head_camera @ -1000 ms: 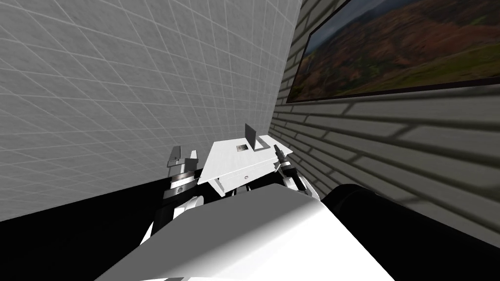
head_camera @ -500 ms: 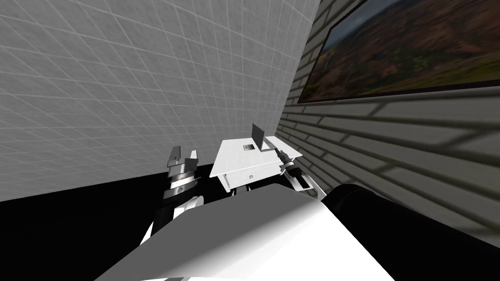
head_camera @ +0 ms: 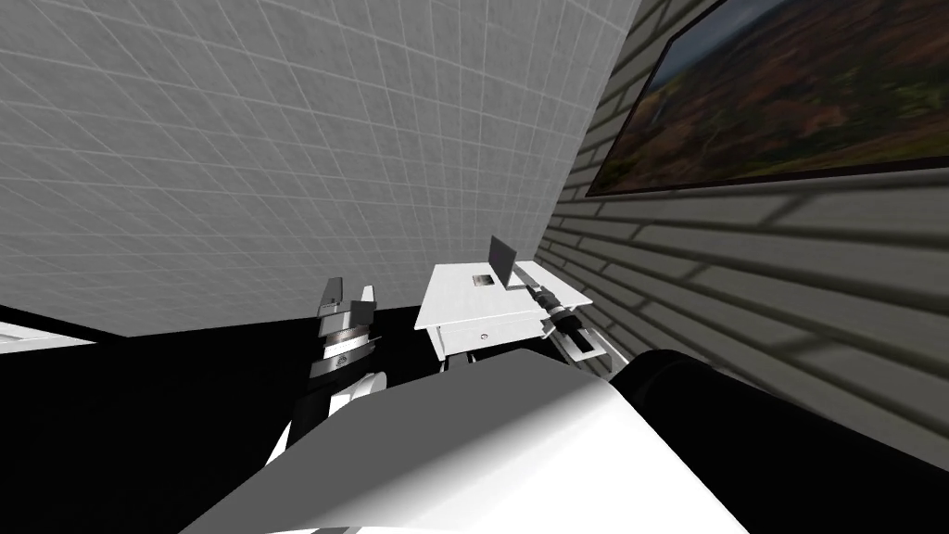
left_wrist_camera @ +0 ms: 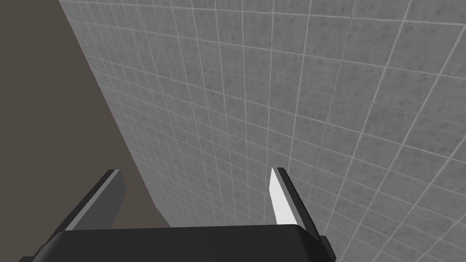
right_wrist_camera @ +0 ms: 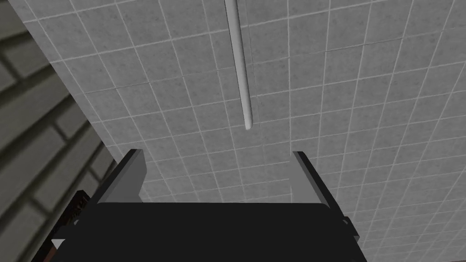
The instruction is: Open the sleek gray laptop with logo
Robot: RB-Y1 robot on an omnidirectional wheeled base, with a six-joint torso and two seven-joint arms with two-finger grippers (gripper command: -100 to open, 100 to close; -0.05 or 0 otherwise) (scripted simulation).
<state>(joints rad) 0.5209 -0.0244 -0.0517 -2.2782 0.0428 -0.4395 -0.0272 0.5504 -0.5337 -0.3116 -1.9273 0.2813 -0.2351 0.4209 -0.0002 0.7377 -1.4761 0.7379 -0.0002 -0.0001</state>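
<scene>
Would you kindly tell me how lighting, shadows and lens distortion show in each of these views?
Head view: the wide lens rolls and splays the tiled wall and brick wall, which carries slanted shadow bands; left wrist view: even light, one left end effector finger bright, one shaded; right wrist view: flat, shadowless light on the laptop lid's edge.

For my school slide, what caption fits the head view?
Open grey laptop on a white desk, right pincer open near it.

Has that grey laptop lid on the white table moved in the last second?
No. The thin grey laptop lid stands raised at the same spot on the white rectangular table; only my camera turned.
</scene>
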